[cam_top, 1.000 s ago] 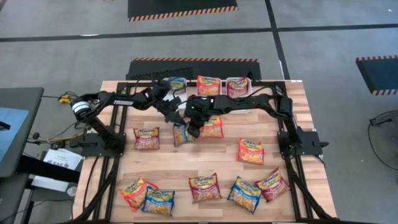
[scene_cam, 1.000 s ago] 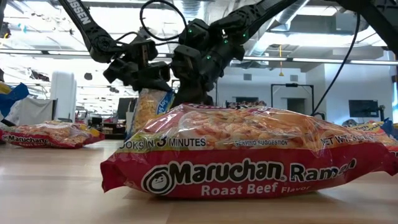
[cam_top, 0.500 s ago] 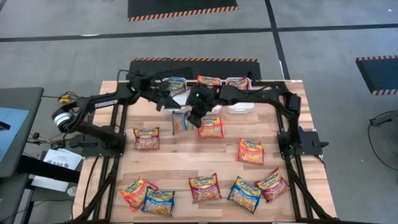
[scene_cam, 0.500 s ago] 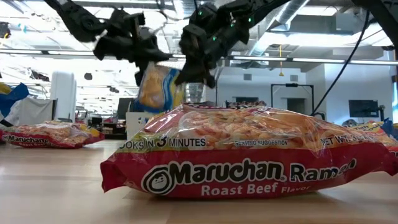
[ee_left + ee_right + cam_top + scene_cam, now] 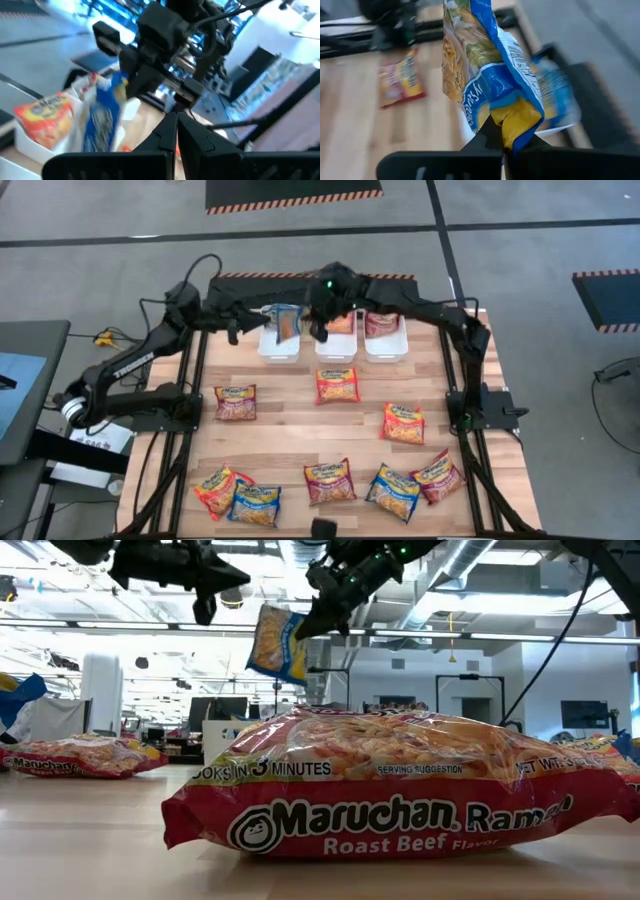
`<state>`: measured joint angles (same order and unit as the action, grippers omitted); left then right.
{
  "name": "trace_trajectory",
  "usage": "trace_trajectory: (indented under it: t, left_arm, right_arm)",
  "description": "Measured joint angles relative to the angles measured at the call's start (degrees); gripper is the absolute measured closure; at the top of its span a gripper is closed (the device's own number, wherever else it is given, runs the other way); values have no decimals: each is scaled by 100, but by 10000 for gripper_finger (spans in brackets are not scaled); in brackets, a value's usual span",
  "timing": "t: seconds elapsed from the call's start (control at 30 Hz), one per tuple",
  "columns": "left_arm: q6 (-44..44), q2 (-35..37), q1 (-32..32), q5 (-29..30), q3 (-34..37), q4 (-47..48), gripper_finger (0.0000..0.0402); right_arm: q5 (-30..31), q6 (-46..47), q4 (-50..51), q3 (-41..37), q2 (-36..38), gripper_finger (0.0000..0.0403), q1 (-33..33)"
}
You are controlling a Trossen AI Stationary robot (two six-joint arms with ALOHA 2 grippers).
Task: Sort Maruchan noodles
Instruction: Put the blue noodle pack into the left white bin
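Near side of the left white tray (image 5: 279, 352): loose Maruchan noodles (image 5: 330, 480) lie unsorted across the table, an orange-red packet (image 5: 338, 385) closest to the tray. Above the tray: the blue packet (image 5: 485, 75), a second ago low over mid-table between both grippers, now hangs from the right gripper (image 5: 502, 135), pinched by one yellow-and-blue crinkled end, the rest hanging slack, and goes up toward the left gripper next. Beside the tray: left gripper (image 5: 176, 117) has backed off, fingers together, empty.
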<state>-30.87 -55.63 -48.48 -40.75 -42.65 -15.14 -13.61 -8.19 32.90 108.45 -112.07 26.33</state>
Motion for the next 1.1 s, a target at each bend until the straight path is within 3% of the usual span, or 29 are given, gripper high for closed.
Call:
trace_trajectory:
  t: [0.43, 0.57, 0.77, 0.9, 1.0, 1.1]
  left_arm:
    - [218, 126, -130, 1055, 0, 165, 401]
    - [493, 126, -132, 994, 0, 160, 388]
    - [361, 111, -129, 1225, 0, 166, 323]
    - [554, 111, -101, 1834, 0, 153, 264]
    - [358, 111, -101, 2684, 0, 127, 222]
    - [-159, 61, -108, 2686, 0, 125, 197]
  right_arm:
    - [339, -600, -203, 1096, -7, 398, 648]
    - [353, -585, 259, 1518, -7, 397, 734]
    - [441, -718, 1173, 1852, -11, 397, 717]
    - [510, -1286, 1604, 1953, -13, 397, 651]
    - [510, -1941, 2049, 1952, -13, 397, 575]
    - [513, -2700, 2525, 1952, -31, 396, 448]
